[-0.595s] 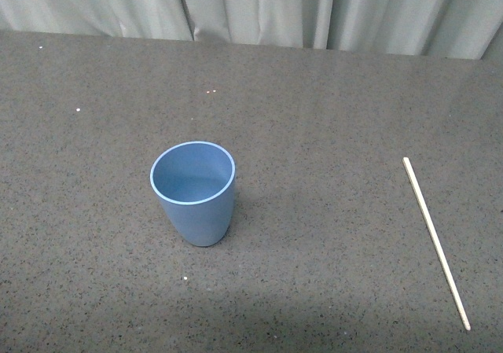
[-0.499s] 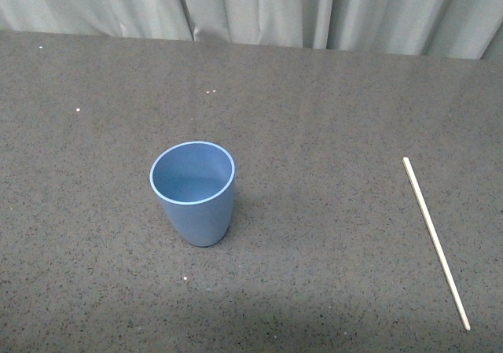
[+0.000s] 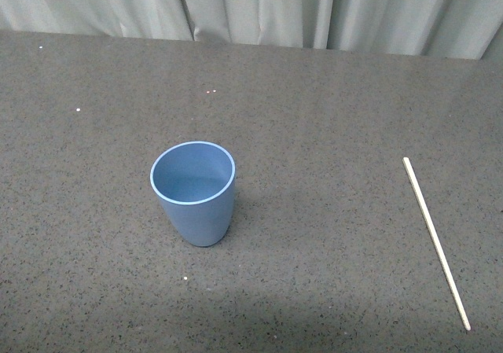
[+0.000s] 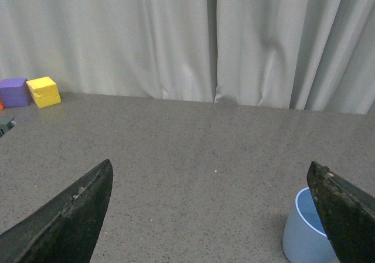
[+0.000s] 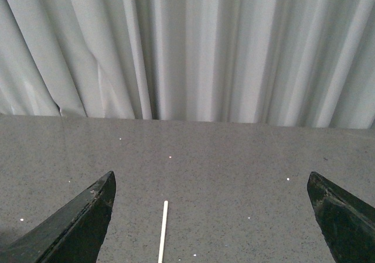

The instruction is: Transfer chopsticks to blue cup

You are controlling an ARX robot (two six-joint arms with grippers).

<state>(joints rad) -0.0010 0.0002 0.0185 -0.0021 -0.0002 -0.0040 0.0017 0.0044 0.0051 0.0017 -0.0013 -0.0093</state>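
The blue cup (image 3: 193, 192) stands upright and empty left of the middle of the dark speckled table (image 3: 330, 101). The chopstick (image 3: 436, 241), a thin pale stick, lies flat at the right, running from the far end toward the front edge. Neither arm shows in the front view. In the left wrist view my left gripper (image 4: 211, 216) is open and empty, with the cup (image 4: 304, 231) partly behind one dark finger (image 4: 345, 216). In the right wrist view my right gripper (image 5: 211, 216) is open and empty, and the chopstick's end (image 5: 163, 231) lies on the table between its fingers.
Grey curtains (image 3: 259, 7) hang behind the table's far edge. A yellow block (image 4: 44, 91) and a purple block (image 4: 14, 91) sit by the curtain in the left wrist view. Small white specks (image 3: 211, 92) dot the table.
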